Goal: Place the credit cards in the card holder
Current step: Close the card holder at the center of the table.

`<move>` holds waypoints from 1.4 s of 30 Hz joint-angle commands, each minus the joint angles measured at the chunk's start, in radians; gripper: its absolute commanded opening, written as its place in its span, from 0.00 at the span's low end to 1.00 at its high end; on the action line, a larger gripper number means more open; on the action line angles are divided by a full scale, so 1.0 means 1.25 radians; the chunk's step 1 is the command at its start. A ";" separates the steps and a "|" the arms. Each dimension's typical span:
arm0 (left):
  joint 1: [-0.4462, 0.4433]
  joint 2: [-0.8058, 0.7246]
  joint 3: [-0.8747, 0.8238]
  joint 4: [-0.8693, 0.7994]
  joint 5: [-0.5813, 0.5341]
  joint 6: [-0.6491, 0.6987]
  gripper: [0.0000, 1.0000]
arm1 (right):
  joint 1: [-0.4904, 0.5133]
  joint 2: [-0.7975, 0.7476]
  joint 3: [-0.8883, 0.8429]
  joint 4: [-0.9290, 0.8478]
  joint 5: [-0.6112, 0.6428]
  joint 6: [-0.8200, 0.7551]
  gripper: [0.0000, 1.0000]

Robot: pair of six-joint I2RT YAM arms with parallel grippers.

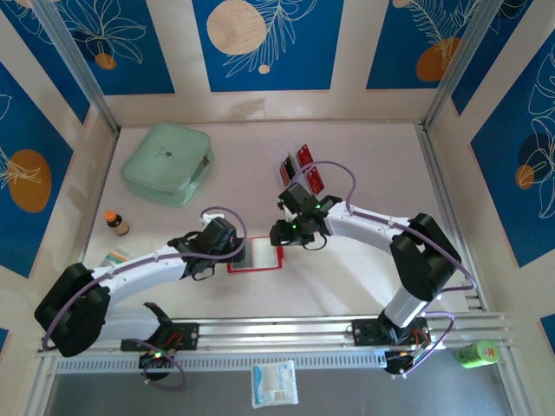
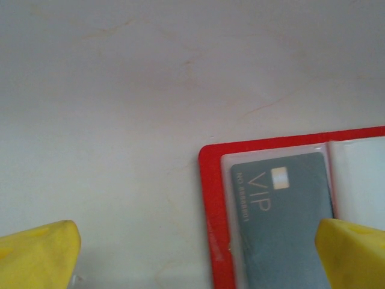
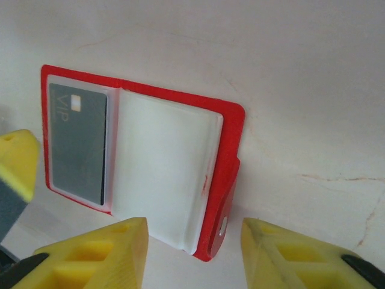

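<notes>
From my left wrist camera I see the left gripper (image 2: 194, 262), its two yellow fingertips (image 2: 37, 253) spread wide apart at the bottom corners over a pale table (image 2: 120, 90). At lower right lies the open red card holder (image 2: 210, 198). A grey VIP card (image 2: 283, 217) with a pale chip sits inside its clear sleeve (image 2: 226, 180), beside a white sleeve (image 2: 361, 180) at the right edge
</notes>
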 commanded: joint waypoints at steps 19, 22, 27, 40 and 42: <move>0.021 0.078 0.011 0.185 0.196 0.050 1.00 | -0.058 -0.050 -0.144 0.085 -0.038 0.004 0.00; 0.022 0.082 0.007 0.194 0.193 0.051 1.00 | -0.061 -0.053 -0.147 0.090 -0.039 0.003 0.00; 0.025 0.096 0.006 0.200 0.188 0.052 1.00 | -0.064 -0.053 -0.148 0.092 -0.044 0.004 0.00; 0.031 0.134 -0.003 0.218 0.182 0.053 1.00 | -0.066 -0.048 -0.146 0.095 -0.050 0.008 0.00; 0.031 0.141 -0.004 0.222 0.183 0.053 1.00 | -0.066 -0.048 -0.146 0.096 -0.051 0.008 0.00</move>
